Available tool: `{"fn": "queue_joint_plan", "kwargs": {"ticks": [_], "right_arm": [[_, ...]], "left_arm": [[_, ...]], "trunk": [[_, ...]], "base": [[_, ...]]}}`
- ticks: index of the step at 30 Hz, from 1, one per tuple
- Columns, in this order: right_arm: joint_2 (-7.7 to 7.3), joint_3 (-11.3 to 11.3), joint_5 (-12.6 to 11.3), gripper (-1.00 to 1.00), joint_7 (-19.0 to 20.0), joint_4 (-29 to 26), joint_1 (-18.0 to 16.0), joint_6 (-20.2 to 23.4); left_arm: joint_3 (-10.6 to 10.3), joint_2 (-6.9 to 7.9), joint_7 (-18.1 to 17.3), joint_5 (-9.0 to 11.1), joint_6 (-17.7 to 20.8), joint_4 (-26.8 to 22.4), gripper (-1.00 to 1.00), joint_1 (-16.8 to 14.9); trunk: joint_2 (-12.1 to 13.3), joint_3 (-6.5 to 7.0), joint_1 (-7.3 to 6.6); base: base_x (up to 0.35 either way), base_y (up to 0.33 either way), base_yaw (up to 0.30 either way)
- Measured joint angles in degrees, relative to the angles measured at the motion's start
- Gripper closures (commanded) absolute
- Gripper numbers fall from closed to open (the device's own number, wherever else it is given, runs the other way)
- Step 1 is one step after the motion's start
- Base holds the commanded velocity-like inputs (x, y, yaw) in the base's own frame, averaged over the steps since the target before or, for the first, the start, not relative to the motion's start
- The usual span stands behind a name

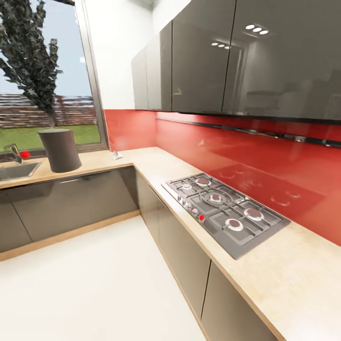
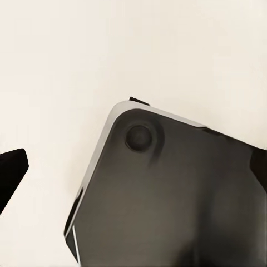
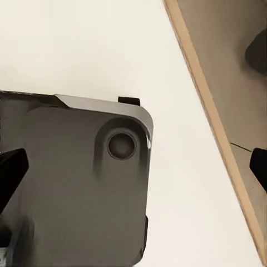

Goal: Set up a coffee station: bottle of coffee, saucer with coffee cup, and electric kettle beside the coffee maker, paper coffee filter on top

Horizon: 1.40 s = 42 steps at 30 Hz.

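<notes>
A home kitchen: an L-shaped light wood countertop over grey cabinet fronts, a built-in gas hob, a glossy red backsplash, dark wall cupboards above, a sink under a window facing lawn, and the coffee maker standing by it

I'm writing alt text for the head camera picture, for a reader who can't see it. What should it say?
An L-shaped kitchen countertop of light wood runs over grey cabinets, with the dark grey coffee maker standing near a sink below a window. A gas hob sits against a red backsplash.
</notes>
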Motion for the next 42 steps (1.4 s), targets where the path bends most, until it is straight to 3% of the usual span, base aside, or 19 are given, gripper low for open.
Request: {"fn": "queue_joint_plan", "kwargs": {"ticks": [8,12,15,18,22,24,30,42], "right_arm": [[-0.06,0.00,0.04,-1.00,0.00,0.00,0.00,0.00],[-0.02,0.44,0.38,-1.00,0.02,0.00,0.00,0.21],[-0.13,0.56,0.48,-1.00,0.02,0.00,0.00,0.35],[-0.13,0.57,0.56,-1.00,0.02,0.00,0.00,0.44],[-0.09,0.63,0.66,-1.00,0.03,0.00,0.01,0.35],[-0.09,0.61,0.67,-1.00,0.00,0.00,0.01,0.28],[-0.08,0.57,0.56,-1.00,-0.73,0.00,0.01,0.17],[-0.09,0.47,0.64,-1.00,-0.99,0.00,0.01,-0.01]], "left_arm": [[-0.05,0.10,-0.37,-0.14,0.18,-0.03,-1.00,0.02],[0.20,0.11,-0.10,0.07,3.17,-0.97,-1.00,0.05],[0.27,0.02,-0.04,0.01,10.79,-4.72,-1.00,0.06],[0.27,0.05,-0.10,0.22,21.74,-8.82,-1.00,0.05],[0.30,0.18,-0.23,0.22,24.14,-9.89,-1.00,0.04],[0.34,0.06,-0.05,0.25,23.57,-9.79,-1.00,0.02],[0.35,-0.88,1.17,0.20,13.34,-5.00,-1.00,0.02],[0.26,-1.33,1.35,0.11,10.53,-3.18,-1.00,0.00]], "trunk": [[3.21,1.44,-1.76],[4.82,2.09,-2.64],[6.03,2.54,-3.30],[7.23,2.98,-3.96],[8.84,3.51,-4.84],[9.64,3.78,-5.28],[12.05,4.55,-6.60],[16.88,6.11,-9.24]], "base": [[0.000,0.000,0.283],[0.000,0.000,0.284],[0.000,0.000,0.284],[0.000,0.000,0.277],[0.000,0.000,0.268],[0.000,0.000,0.265],[0.000,0.000,0.264],[0.000,0.000,0.262]]}}
